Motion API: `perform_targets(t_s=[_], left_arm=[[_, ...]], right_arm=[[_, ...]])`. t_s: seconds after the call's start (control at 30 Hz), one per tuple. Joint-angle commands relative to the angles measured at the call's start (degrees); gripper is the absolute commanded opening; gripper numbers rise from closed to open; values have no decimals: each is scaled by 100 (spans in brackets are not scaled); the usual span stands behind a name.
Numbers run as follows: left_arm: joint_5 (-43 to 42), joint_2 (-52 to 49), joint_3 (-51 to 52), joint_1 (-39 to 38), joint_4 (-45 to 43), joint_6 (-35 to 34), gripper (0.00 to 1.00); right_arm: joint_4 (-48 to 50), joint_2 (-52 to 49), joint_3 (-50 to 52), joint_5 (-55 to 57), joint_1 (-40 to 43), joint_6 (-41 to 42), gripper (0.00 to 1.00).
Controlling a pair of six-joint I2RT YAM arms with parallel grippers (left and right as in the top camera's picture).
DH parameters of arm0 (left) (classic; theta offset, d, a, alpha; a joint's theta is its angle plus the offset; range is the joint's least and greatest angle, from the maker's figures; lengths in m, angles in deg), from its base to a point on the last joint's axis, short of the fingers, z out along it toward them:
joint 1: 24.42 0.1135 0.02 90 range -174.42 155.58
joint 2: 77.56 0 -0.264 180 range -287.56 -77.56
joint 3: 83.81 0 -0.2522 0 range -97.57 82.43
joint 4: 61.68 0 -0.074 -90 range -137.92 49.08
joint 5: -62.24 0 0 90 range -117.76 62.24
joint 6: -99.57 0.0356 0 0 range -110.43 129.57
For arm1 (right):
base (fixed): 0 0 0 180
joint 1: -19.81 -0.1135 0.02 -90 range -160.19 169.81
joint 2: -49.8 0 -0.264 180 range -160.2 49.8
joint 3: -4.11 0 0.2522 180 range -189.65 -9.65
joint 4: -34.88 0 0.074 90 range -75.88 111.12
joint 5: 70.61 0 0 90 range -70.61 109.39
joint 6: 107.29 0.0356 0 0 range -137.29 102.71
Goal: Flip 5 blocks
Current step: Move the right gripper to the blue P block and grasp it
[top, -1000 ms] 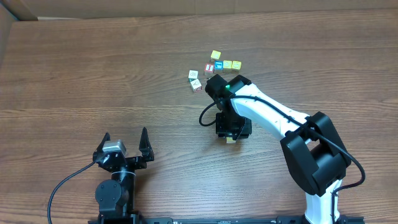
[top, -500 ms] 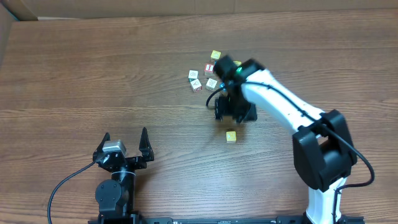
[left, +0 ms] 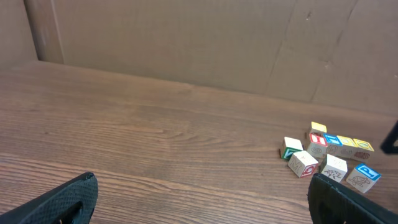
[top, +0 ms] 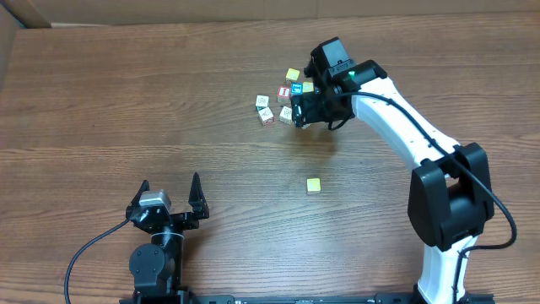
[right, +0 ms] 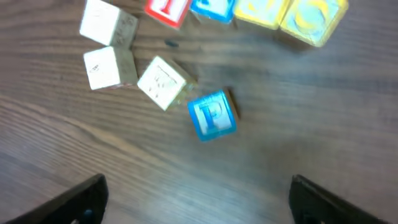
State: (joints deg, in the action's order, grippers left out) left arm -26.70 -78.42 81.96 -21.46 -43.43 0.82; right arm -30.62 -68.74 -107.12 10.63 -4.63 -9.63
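Overhead, lower left: left gripper (top: 170, 182) stays raised, jaws spread wide, empty. Mid-frame, a lone yellow block (top: 313, 185) lies apart on the worktop (top: 126, 101). Upper centre, the blocks (top: 283, 97) cluster. Right gripper (top: 314, 110) hovers above them, jaws wide, nothing held. Best to straddle the blue P block (right: 212, 116) squarely, since it has room around it.

I see a blue P block (right: 212, 116), pale blocks (right: 163, 81), several yellow blocks (top: 313, 185), all on a brown wood-grain surface (top: 126, 101).

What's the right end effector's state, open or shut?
Open: the right end effector shows its fingers far apart in its wrist view, gripping nothing.
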Motion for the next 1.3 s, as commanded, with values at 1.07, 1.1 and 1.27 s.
perform_targets(t_s=[1.07, 1.1, 1.27], left_arm=[[-63, 61, 20, -37, -9, 105, 100], [-63, 61, 20, -35, -9, 105, 100], [-63, 61, 20, -37, -9, 105, 100]], right_arm=[[2693, -129, 1665, 245, -35, -1069, 57], [2758, -129, 1705, 245, -35, -1071, 57], [2903, -129, 1759, 245, -35, -1069, 54]])
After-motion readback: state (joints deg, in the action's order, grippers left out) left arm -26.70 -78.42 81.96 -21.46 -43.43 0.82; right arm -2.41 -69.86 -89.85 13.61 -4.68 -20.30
